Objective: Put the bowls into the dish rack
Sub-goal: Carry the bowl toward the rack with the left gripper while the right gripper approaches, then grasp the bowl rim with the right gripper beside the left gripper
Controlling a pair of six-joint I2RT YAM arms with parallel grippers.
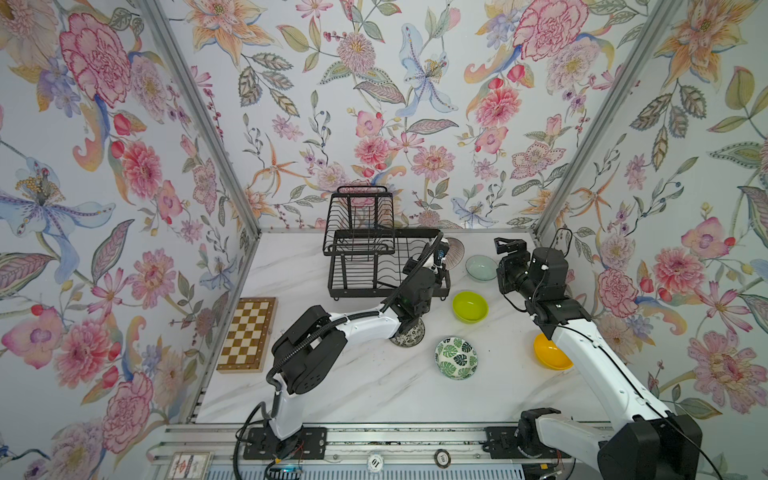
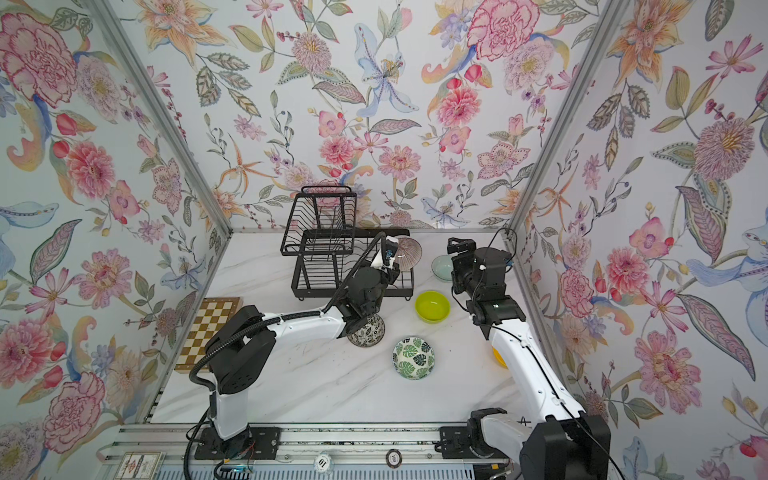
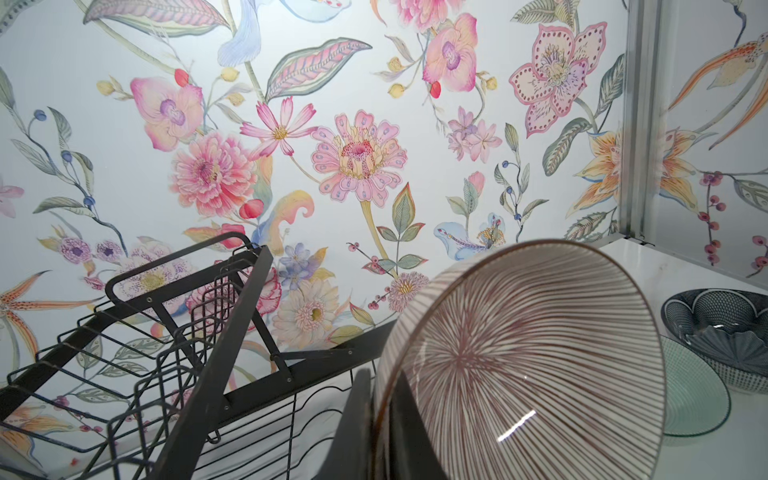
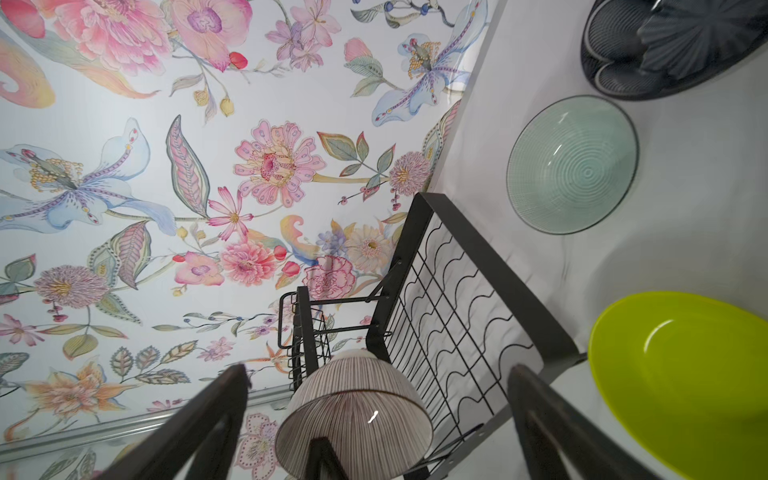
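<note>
Pink ribbed bowl (image 1: 455, 252) | left tool (image 1: 444, 257) grips it, arm extended to dish rack (image 1: 365, 272) | right tool (image 1: 508, 246) gaping

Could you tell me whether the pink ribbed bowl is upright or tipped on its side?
Tipped: the pink ribbed bowl is on edge, its rim pinched in the left claw, by the dish rack.

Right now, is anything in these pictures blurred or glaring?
Left wrist view: a white glint on the pink bowl. Right wrist view: the dark bowl looks soft, the lime bowl shows a glint. Both top views: wall posts splay outward, likely wide-lens distortion.
</note>
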